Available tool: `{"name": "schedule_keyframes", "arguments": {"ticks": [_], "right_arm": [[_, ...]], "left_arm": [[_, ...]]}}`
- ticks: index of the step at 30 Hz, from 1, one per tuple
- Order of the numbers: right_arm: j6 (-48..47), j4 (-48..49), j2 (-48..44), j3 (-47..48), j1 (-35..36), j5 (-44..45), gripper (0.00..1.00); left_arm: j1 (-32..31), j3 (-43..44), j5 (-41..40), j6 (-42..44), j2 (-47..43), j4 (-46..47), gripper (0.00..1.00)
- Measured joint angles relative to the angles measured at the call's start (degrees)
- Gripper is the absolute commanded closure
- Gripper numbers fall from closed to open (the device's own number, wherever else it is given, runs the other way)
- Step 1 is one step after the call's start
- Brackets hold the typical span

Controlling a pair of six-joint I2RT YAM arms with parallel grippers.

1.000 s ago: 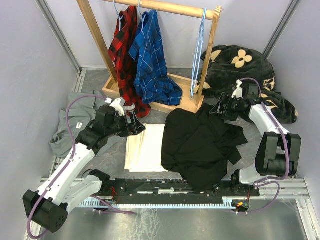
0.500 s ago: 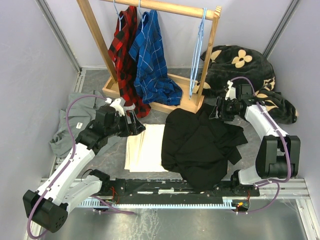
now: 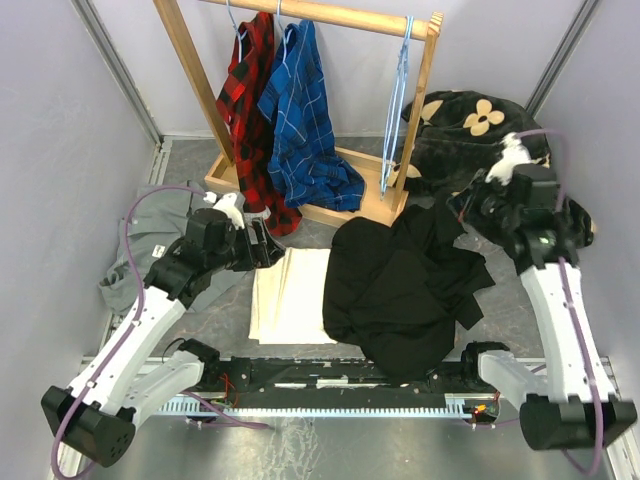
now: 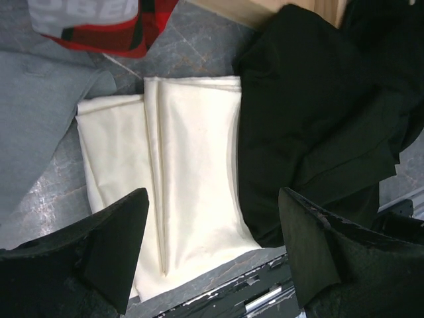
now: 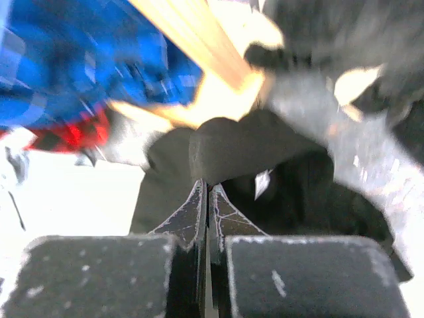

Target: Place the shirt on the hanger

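- We enter the right gripper [image 5: 205,189] first: its fingers are pressed together, and by the wrist view they pinch a fold of the shirt [image 3: 400,290] near the white collar label [image 5: 263,183].
- We place the shirt right of centre on the tabletop [image 3: 215,310]. It is crumpled, its bulk runs to the near edge, and its far right corner is drawn up toward the raised arm.
- We list the left gripper [image 4: 213,199] as spread wide and holding nothing, hanging over the cream cloth [image 3: 290,295] just left of the shirt.
- We find the hanger [image 3: 400,100] bare at the right end of the wooden rack [image 3: 190,70], along the far edge, well apart from both grippers.
- Step in hand, as we judge it: the shirt is being picked up at the collar.
- Next move, as we judge it: open the neck and bring a hanger to it. This likely needs the left gripper, and the thin pinch may slip.
- Against a second ago: the right jaws were spread and low at the shirt's far edge. The arm now stands higher and the cloth peaks. The left arm has barely shifted.
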Motion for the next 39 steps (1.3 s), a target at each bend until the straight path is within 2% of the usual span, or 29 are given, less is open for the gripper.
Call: {"name": "schedule_keyframes", "arguments": {"ticks": [3,8,14,18,20,24,29,33,39], "right_arm": [[1.64,-1.77,-4.13,10.12,0.00,1.92,1.00],[3.80,-5.79,-4.98,30.10,0.00,6.14,1.00],[4.68,-13.86,2.12,57.35,0.00,7.80,1.00],[5.18,-17.38,7.13,68.78,0.00,7.50,1.00],[5.68,-17.99,8.44,70.44,0.00,6.95,1.00],[8.61,-15.63,6.10,61.11,0.00,4.59,1.00],[15.58,-9.55,-2.80,35.52,0.31,0.33,1.00],[20.15,-6.99,-8.35,20.57,1.77,-0.74,1.00],[23.89,-2.60,-14.05,9.75,7.50,-0.15,1.00]], "left_arm": [[0.00,2.01,-0.92,0.44,-0.83,-0.79,0.14],[0.00,4.44,-1.92,0.70,-2.21,-1.92,0.08],[0.00,7.13,-2.84,0.92,-2.91,-2.97,0.00],[0.00,8.63,-3.91,1.29,-3.06,-3.02,0.01],[0.00,8.87,-4.09,1.31,-3.23,-3.10,0.00],[0.00,8.90,-4.46,1.29,-3.98,-3.87,0.00],[0.00,8.57,-4.48,1.29,-4.98,-4.20,0.00],[0.00,7.48,-4.46,1.29,-5.31,-4.15,0.01],[0.00,5.60,-4.44,1.25,-5.29,-4.04,0.01]]}}
